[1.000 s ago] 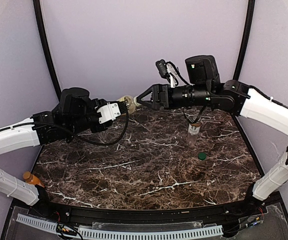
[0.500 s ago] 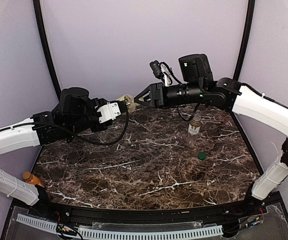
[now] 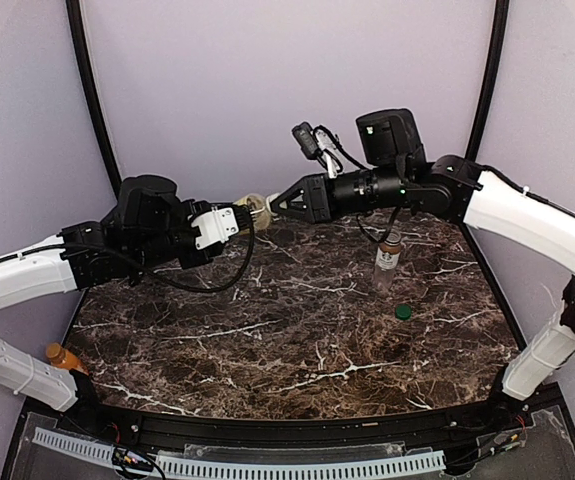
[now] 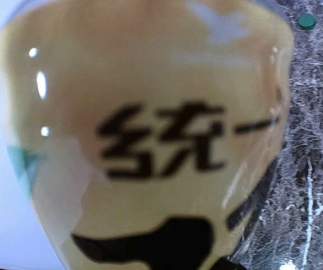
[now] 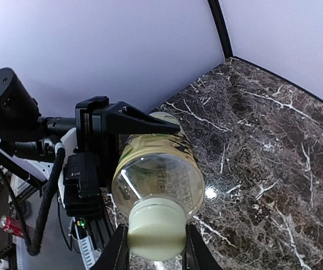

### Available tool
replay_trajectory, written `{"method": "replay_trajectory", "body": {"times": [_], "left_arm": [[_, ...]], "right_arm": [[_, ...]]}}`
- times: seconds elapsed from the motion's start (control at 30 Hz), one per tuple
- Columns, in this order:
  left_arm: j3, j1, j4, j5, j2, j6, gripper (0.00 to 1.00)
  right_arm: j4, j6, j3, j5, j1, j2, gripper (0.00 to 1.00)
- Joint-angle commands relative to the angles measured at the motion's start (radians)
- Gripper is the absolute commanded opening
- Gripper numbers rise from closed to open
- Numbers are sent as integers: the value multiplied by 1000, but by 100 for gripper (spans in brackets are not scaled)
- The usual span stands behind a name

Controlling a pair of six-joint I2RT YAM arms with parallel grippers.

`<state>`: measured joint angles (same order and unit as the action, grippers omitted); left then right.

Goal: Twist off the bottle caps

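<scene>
My left gripper [image 3: 239, 214] is shut on the tall yellow-labelled bottle [image 3: 256, 207] and holds it level above the table's back. Its label [image 4: 150, 140] with dark characters fills the left wrist view and hides the fingers there. My right gripper [image 5: 156, 243] is shut on that bottle's pale cream cap [image 5: 156, 228], one finger on each side, and meets it head-on [image 3: 275, 205]. A short clear bottle [image 3: 388, 258] stands on the table at the right. A dark green cap [image 3: 403, 311] lies loose in front of it, also seen as the green cap [image 4: 306, 21].
A squat orange bottle [image 3: 64, 357] lies at the table's left edge beside the left arm. The dark marble table [image 3: 297, 340] is ringed by a black frame, with lilac walls behind. A cable [image 3: 229, 275] loops under the left wrist.
My right gripper has closed from wide open onto the cream cap. The left arm and bottle have stayed still.
</scene>
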<state>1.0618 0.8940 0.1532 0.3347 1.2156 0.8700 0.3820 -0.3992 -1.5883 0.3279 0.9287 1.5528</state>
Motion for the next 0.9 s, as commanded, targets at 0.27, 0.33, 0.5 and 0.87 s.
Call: {"method": "replay_trajectory", "body": {"times": [0.27,0.33,0.5,0.87], "left_arm": [[112,1,563,-633,-8,-109,1],[118,2,598,-676,-6,-118,1],[118,2,613,-690,-8,-116,1],[104,1,586,-661,-18,-118,1]], "right_arm": [[99,1155,127,-215,293,-124,0],[123,1229,105,-276,322,-108,0],[157,1366,81,-418,370,-77,0],[-11,1295,152,-440,378,-117,87]]}}
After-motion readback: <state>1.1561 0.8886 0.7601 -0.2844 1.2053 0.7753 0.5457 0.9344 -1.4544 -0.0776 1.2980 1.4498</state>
